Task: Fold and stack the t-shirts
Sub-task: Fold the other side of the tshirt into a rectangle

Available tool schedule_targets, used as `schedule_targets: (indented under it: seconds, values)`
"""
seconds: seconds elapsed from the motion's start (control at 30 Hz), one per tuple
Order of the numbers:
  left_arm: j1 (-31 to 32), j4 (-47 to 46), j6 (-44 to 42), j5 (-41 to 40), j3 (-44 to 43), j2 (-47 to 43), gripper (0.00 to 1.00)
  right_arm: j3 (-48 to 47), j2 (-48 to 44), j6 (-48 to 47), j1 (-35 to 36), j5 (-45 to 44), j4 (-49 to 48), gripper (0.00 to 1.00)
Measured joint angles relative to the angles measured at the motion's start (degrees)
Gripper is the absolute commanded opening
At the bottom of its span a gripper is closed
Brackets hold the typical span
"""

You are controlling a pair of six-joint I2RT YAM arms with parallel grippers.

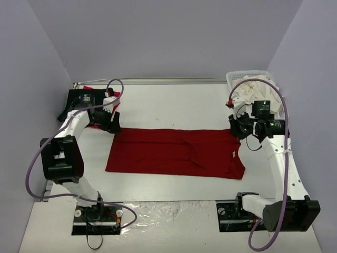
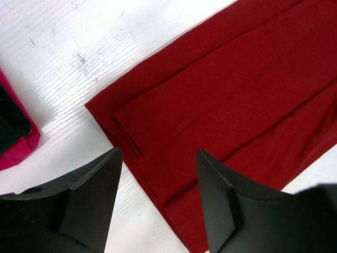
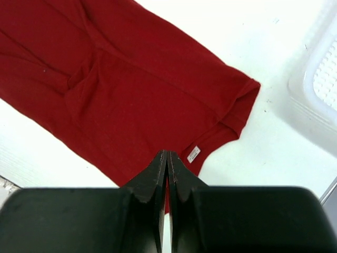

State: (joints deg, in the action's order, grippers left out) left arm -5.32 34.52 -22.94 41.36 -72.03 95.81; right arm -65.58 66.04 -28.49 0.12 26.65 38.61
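A dark red t-shirt (image 1: pixel 176 153) lies flat across the table, folded lengthwise into a long strip, its small white neck label (image 3: pixel 194 154) at the right end. My left gripper (image 1: pixel 113 125) hovers open over the shirt's left end (image 2: pixel 158 137), holding nothing. My right gripper (image 1: pixel 238 126) is shut and empty above the shirt's right end (image 3: pixel 131 95). Folded black (image 1: pixel 79 100) and bright red (image 1: pixel 102 100) shirts lie stacked at the far left; they also show in the left wrist view (image 2: pixel 13 132). Cream-white shirts (image 1: pixel 253 89) fill the basket.
A white plastic lattice basket (image 1: pixel 263 76) stands at the back right, its rim in the right wrist view (image 3: pixel 316 95). The white table (image 1: pixel 174 105) is bounded by grey walls. Arm bases and cables sit at the near edge.
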Motion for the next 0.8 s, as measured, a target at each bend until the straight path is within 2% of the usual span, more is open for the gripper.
schedule_targets:
  seconds: [0.33, 0.8]
  values:
    - [0.0, -0.2, -0.2, -0.5, -0.4, 5.5, 0.53, 0.3, -4.8, 1.1, -10.6, 7.9, 0.7, 0.0]
    - [0.0, -1.5, -0.1, -1.0, -0.9, 9.8, 0.53, 1.3, -4.1, -0.4, -13.8, 13.4, 0.7, 0.0]
